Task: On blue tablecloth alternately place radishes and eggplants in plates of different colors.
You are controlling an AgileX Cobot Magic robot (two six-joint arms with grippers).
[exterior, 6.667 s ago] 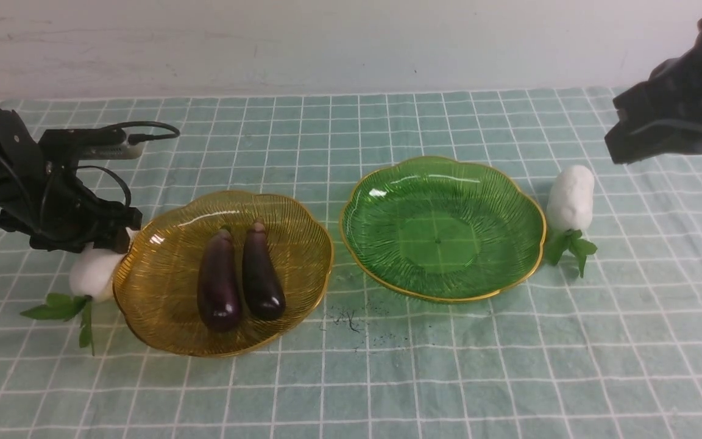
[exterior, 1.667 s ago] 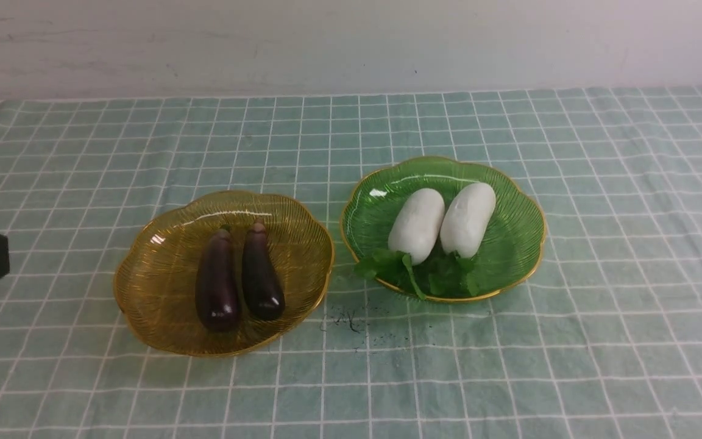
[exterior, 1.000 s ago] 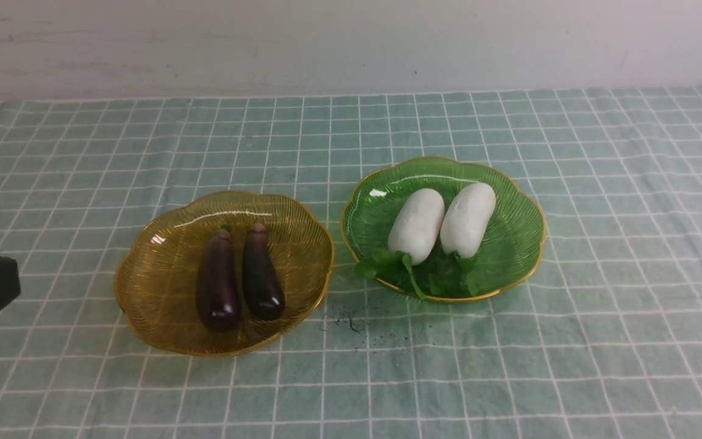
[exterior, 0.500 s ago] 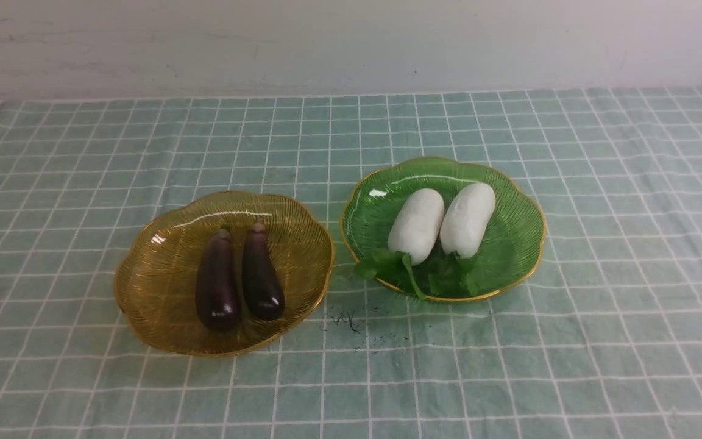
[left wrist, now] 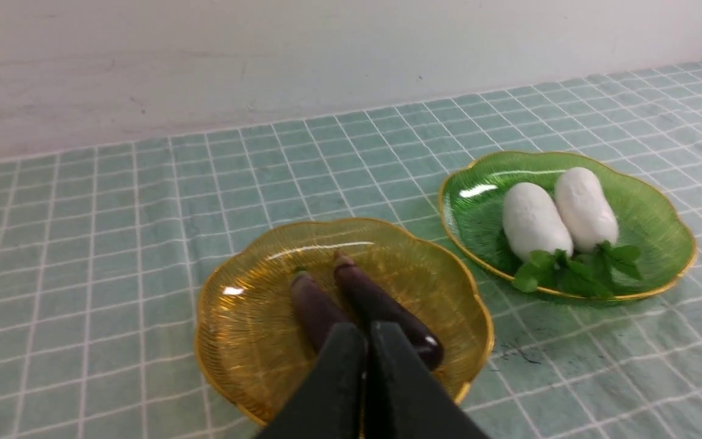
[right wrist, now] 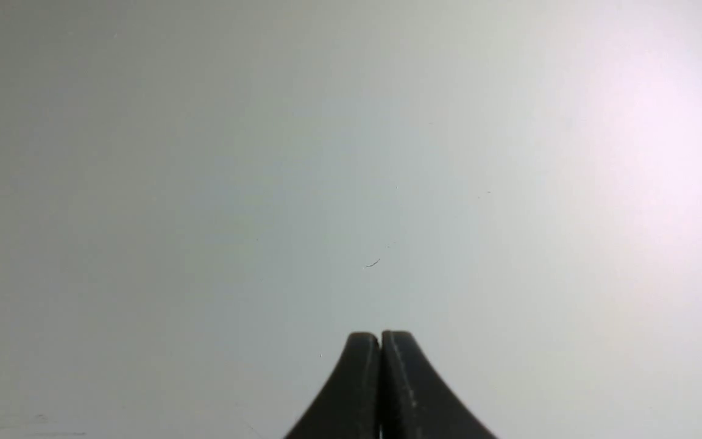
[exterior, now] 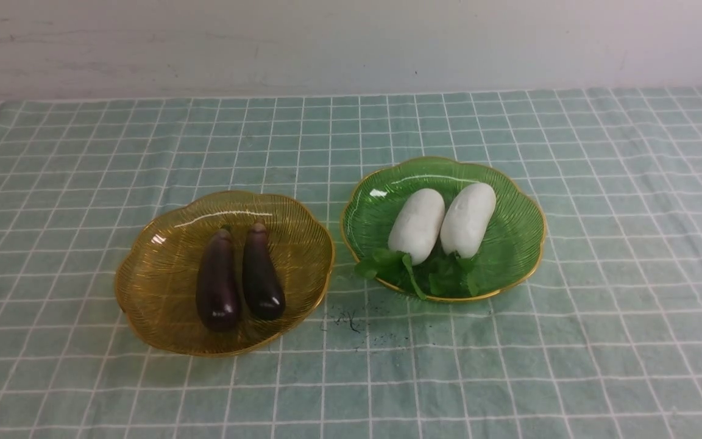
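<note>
I am looking over the pale teal-blue tablecloth with its thin white grid (exterior: pixel 351 390), and both sorts of vegetable are lying in plates. The two glossy dark purple eggplants (exterior: pixel 238 277) are resting side by side in the translucent amber-yellow ribbed plate with the gold rim (exterior: pixel 144 274), stem ends pointing away from me, long axes running near to far. The two plump white radishes (exterior: pixel 442 222) are lying touching each other in the matching green plate (exterior: pixel 515 201), leafy tops toward me, tilted slightly rightward at the far end. In the left wrist view the left gripper (left wrist: pixel 366 332) is raised well short of the amber plate with its jaws pressed together on nothing; the eggplants are lying ahead of it, lengthwise along its line of sight. The right gripper (right wrist: pixel 380 338) is facing a plain pale surface, jaws likewise together and empty. I am judging the sorting as finished, so no reach seems needed; were one called for, the left arm is the nearer to the eggplants, and I cannot place the right arm relative to the radishes.
</note>
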